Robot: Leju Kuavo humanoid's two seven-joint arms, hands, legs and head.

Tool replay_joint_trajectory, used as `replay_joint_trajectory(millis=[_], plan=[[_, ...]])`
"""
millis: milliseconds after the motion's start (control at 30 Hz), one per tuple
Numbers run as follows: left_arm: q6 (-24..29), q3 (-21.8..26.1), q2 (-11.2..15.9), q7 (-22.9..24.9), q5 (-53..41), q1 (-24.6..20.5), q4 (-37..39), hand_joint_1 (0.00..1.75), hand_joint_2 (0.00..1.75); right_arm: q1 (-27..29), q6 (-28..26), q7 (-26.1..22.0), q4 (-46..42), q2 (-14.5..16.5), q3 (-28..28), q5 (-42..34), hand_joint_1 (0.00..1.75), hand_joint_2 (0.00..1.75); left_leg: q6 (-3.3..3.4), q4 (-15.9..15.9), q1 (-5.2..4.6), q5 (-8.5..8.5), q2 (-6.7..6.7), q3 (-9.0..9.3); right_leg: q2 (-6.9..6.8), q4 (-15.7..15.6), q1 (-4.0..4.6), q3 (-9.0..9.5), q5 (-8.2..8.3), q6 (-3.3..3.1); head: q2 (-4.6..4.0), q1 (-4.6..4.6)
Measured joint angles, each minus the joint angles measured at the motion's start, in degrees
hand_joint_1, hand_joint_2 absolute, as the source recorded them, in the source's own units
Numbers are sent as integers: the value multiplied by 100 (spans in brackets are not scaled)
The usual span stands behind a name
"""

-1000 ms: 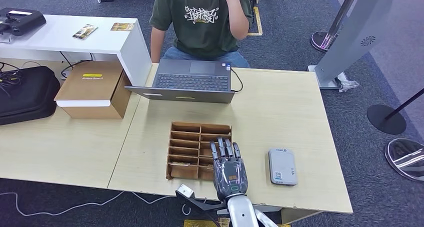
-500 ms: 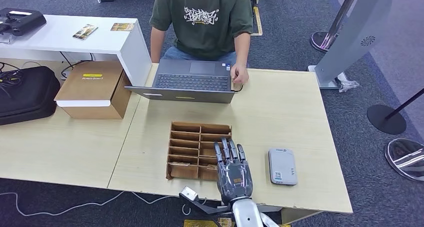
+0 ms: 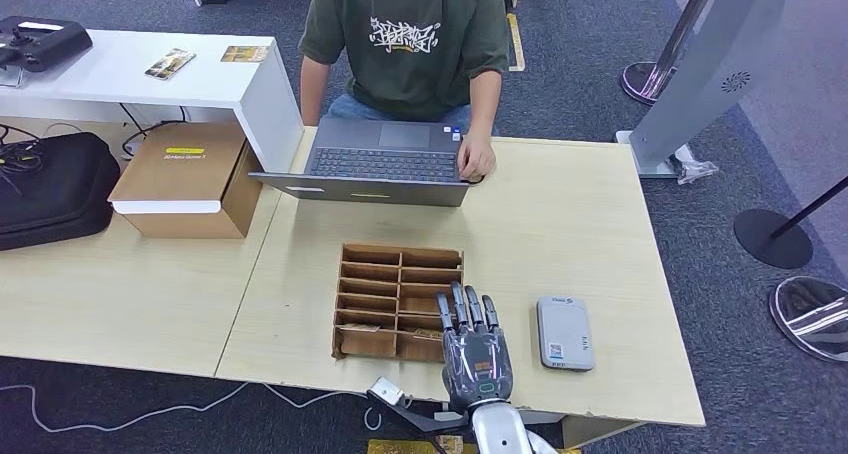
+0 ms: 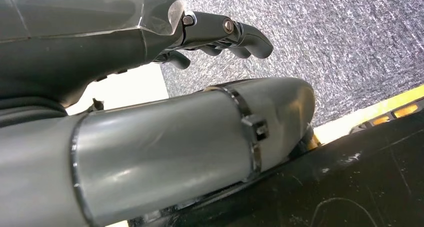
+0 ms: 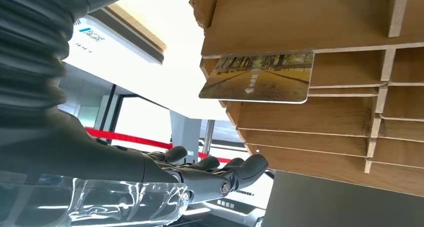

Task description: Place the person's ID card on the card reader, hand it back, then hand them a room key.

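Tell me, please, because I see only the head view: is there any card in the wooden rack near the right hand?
Observer: Yes. The right wrist view shows one card sticking out of a slot of the rack. A tree-lined road is printed on it.
Operator: Does the right hand touch it?
Observer: No. The right hand is apart from the card, with its fingers stretched out and nothing in it.
Operator: And the left hand?
Observer: The left wrist view shows the left hand above grey carpet, its fingers stretched out with nothing in them.
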Motion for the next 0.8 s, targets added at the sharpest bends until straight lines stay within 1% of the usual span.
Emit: replay_joint_trajectory(millis=[467,667,800], plan=[[10,-38,-2,0,-50,0,0,0,0,5,-51,22,-22,1,-21,0,0,175,0,0,0,0,0,0,0,0,0,0,0,0,0,0],[5,-37,-2,1,-114,-4,0,0,0,4,-190,-185,-42,83,-24,0,0,175,0,0,0,0,0,0,0,0,0,0,0,0,0,0],[-5,-38,-2,1,-130,-5,0,0,0,4,-195,-232,-40,133,-46,0,0,175,0,0,0,0,0,0,0,0,0,0,0,0,0,0]])
